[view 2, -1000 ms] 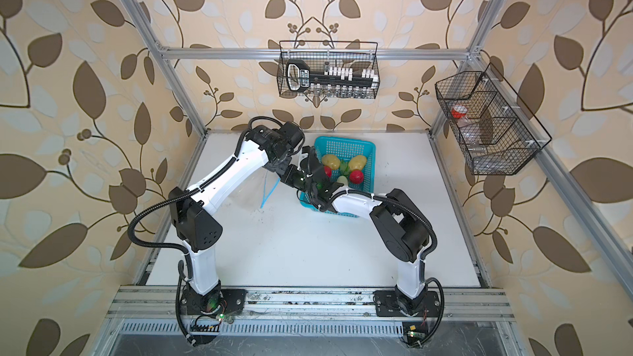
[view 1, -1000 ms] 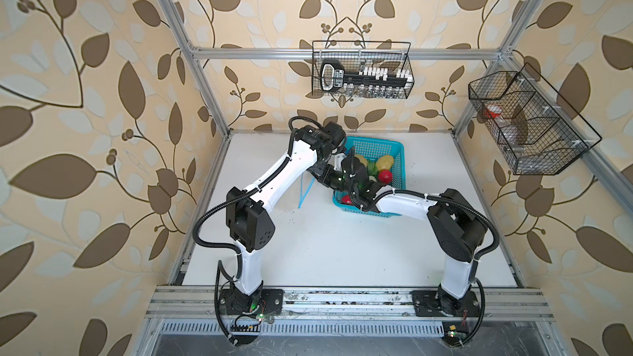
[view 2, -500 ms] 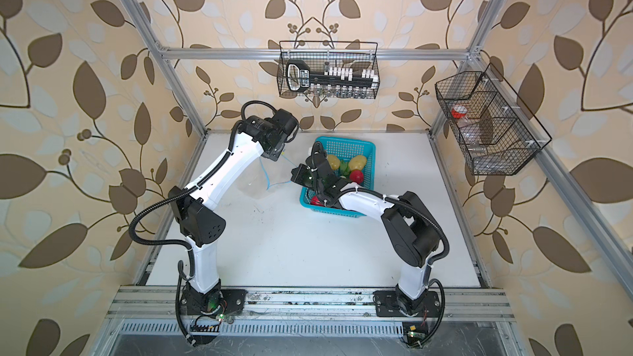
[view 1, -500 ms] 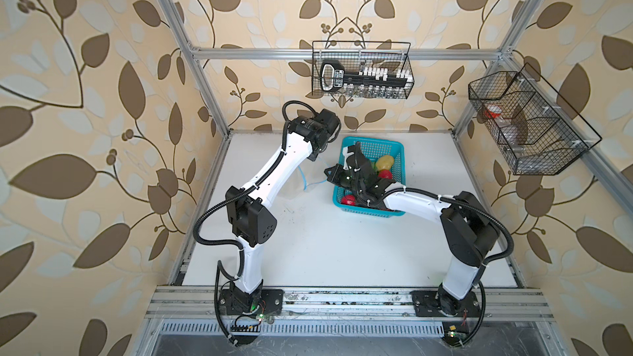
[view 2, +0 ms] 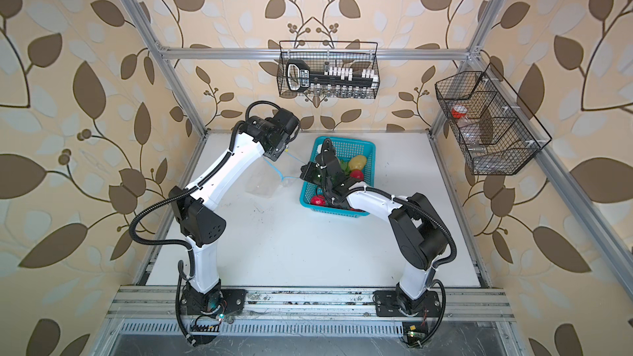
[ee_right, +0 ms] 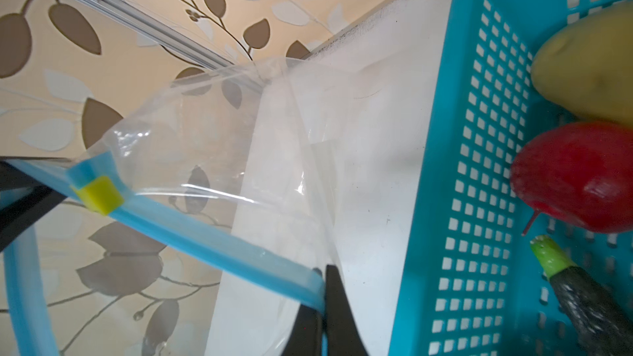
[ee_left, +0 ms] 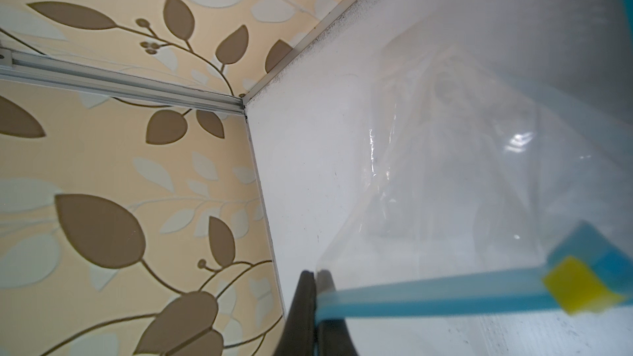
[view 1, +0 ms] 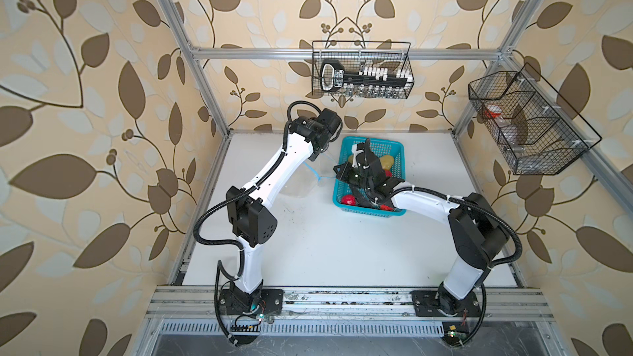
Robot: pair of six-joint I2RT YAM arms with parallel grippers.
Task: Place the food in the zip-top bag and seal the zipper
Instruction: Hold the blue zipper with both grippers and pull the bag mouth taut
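In both top views the clear zip-top bag (view 2: 262, 184) hangs between the arms, just beside the turquoise basket (view 2: 356, 148), but the grips are hidden. The wrist views show them: the left gripper (ee_left: 315, 273) is pinched tight on the zipper (ee_left: 428, 294), as is the right gripper (ee_right: 323, 268). A potato (ee_right: 589, 70) and tomato (ee_right: 582, 176) lie in the basket.

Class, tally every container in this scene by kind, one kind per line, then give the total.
black wire baskets: 2
turquoise plastic basket: 1
clear zip-top bag: 1
Total: 4
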